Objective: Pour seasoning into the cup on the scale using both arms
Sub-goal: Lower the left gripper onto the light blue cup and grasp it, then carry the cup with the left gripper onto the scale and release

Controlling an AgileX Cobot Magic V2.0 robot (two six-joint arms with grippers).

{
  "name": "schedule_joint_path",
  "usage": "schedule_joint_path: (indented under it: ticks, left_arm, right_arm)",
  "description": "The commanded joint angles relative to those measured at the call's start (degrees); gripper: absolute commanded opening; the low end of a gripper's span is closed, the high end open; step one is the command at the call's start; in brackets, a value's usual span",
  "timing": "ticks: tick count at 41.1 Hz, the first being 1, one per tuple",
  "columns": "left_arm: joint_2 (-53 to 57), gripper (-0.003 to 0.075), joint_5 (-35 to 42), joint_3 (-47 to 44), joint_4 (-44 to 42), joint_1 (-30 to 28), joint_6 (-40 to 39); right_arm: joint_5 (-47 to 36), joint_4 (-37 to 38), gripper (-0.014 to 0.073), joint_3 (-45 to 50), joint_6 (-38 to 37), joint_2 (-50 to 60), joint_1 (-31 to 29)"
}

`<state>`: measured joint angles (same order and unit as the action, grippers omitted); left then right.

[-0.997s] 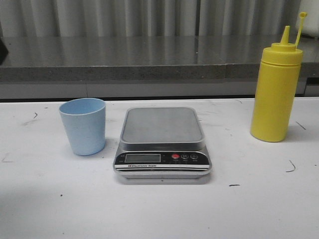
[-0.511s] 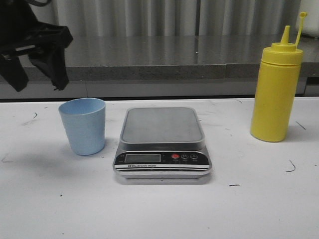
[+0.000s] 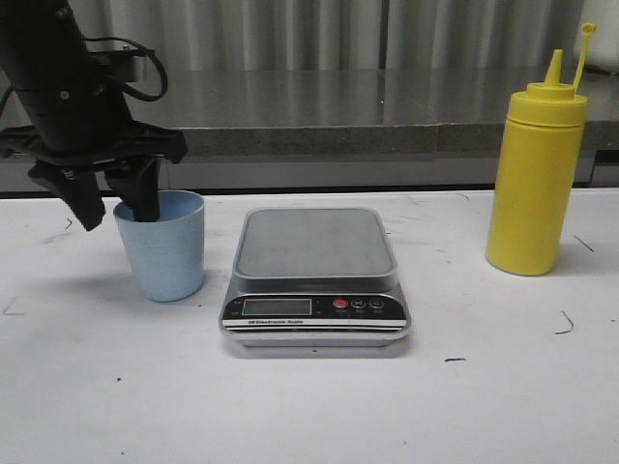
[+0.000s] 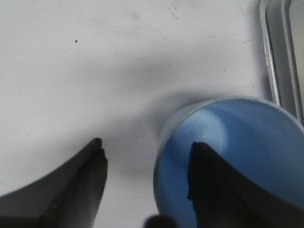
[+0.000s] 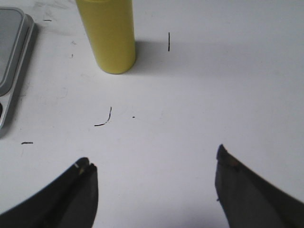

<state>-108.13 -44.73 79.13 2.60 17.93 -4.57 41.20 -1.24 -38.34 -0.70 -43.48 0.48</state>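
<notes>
The pale blue cup (image 3: 166, 253) stands on the white table, left of the silver scale (image 3: 314, 246). My left gripper (image 3: 116, 205) is open at the cup's left rim, with one finger (image 3: 145, 198) inside the rim and the other outside. In the left wrist view the cup (image 4: 247, 137) lies under one finger (image 4: 209, 180), and the gripper (image 4: 145, 148) straddles its wall. The yellow seasoning bottle (image 3: 537, 179) stands upright at the right. My right gripper (image 5: 154, 164) is open and empty above bare table, short of the bottle (image 5: 108, 33).
A grey counter ledge (image 3: 338, 106) runs behind the table. The scale's edge shows in the left wrist view (image 4: 280, 57) and in the right wrist view (image 5: 12, 57). Small black marks dot the table (image 5: 104, 118).
My left arm has come into view from the upper left and moved down and right, so its open fingers now straddle the cup's left rim. Cup, scale and bottle have not moved.
</notes>
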Motion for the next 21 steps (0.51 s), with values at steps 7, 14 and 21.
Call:
schedule_joint_path:
  ticks: [7,14,21]
  left_arm:
    - [2.77,0.0021,2.56,1.81,1.28,0.42,-0.3]
    - [2.91,-0.002,2.18,1.81,1.28,0.42,-0.3]
    - [5.59,-0.002,-1.13,3.91,1.16,1.16,-0.3]
  right_arm:
    - [-3.71,0.12,0.0539,-1.79,0.7,-0.11,-0.17]
    - [-3.71,0.12,0.0539,-1.79,0.7,-0.11,-0.17]
    - [-3.71,0.12,0.0539,-1.79,0.7,-0.11,-0.17]
